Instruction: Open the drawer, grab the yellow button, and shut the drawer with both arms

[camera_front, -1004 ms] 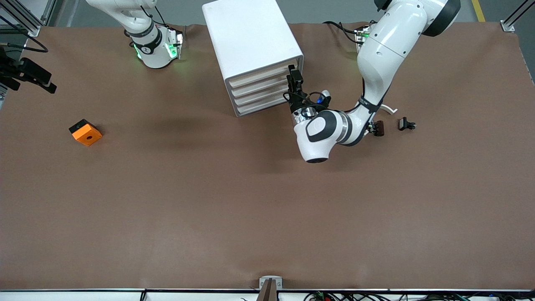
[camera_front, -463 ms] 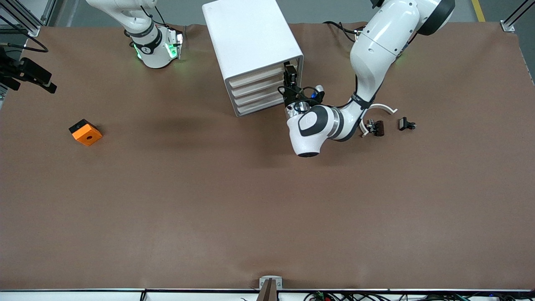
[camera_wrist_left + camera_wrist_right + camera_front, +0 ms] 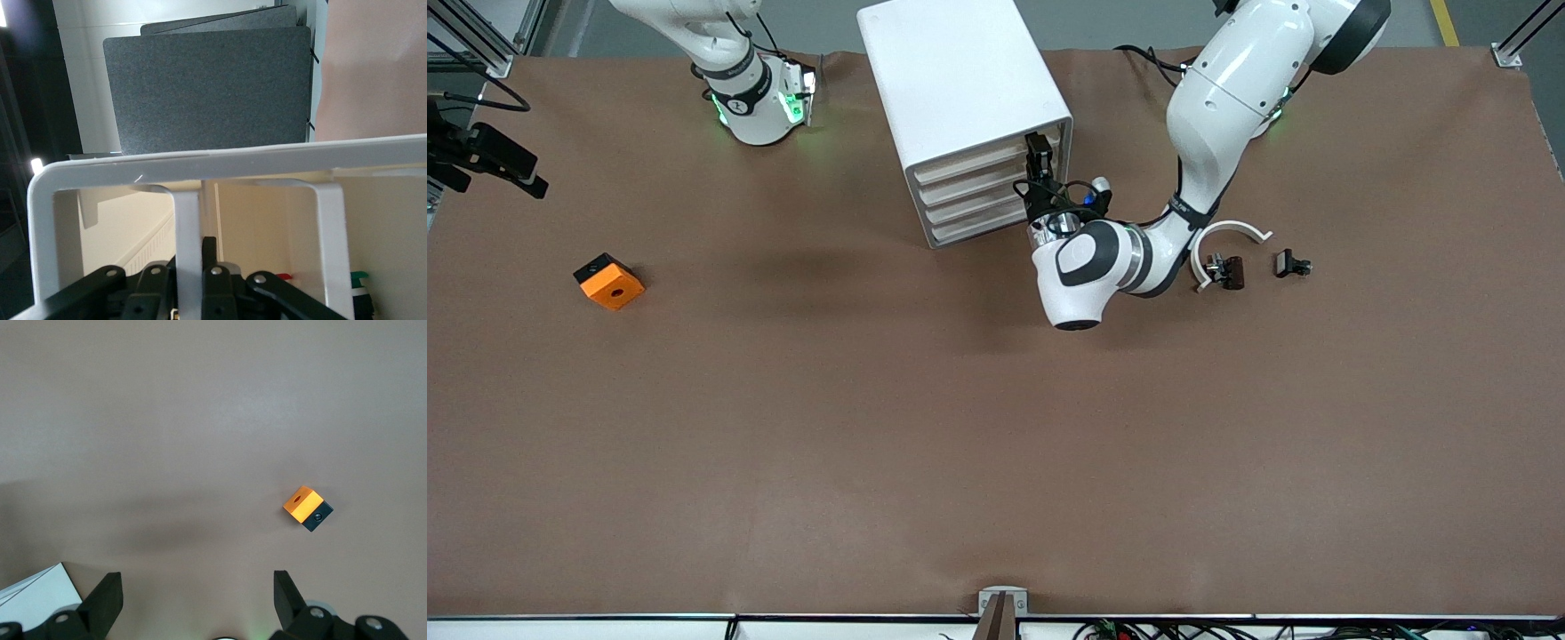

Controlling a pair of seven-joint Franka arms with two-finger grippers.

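The white cabinet (image 3: 959,84) stands at the robots' edge of the table, and its four cream drawer fronts face the front camera. The top drawer (image 3: 978,162) looks closed. My left gripper (image 3: 1039,158) is at the top drawer's front, at the end toward the left arm. In the left wrist view it (image 3: 188,267) is shut on the white lip of the drawer front (image 3: 187,220). My right gripper (image 3: 197,587) is open and empty over bare table, and its arm waits by its base (image 3: 758,102). The button is hidden.
An orange block with a dark hole (image 3: 609,281) lies toward the right arm's end and also shows in the right wrist view (image 3: 307,507). A white arc (image 3: 1227,236) and two small black clips (image 3: 1227,270) (image 3: 1289,263) lie toward the left arm's end.
My left arm has moved toward the cabinet, shifting its gripper a little at the same height and closing it at the top drawer's front. The right arm has not moved.
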